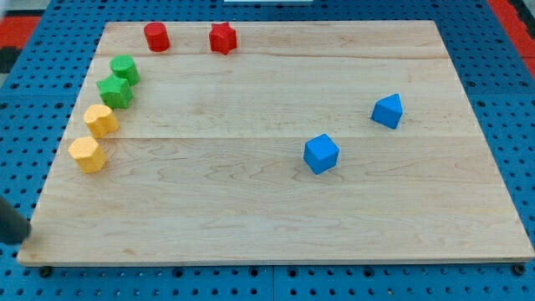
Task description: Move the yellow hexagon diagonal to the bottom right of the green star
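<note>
Yellow hexagon (87, 155) sits at the wooden board's (276, 226) left edge — just below a second yellow block (101, 120), well below-left of the green star (114, 91). My tip (18, 237) — dark, bottom-left corner, holding nothing, apart from all blocks.

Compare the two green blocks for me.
The green cylinder has a round top; the green star has a pointed, notched outline. The green cylinder sits nearer the view's top, by the red cylinder; the green star sits below it, next to a yellow block. Both share the same green, standing close together.
</note>
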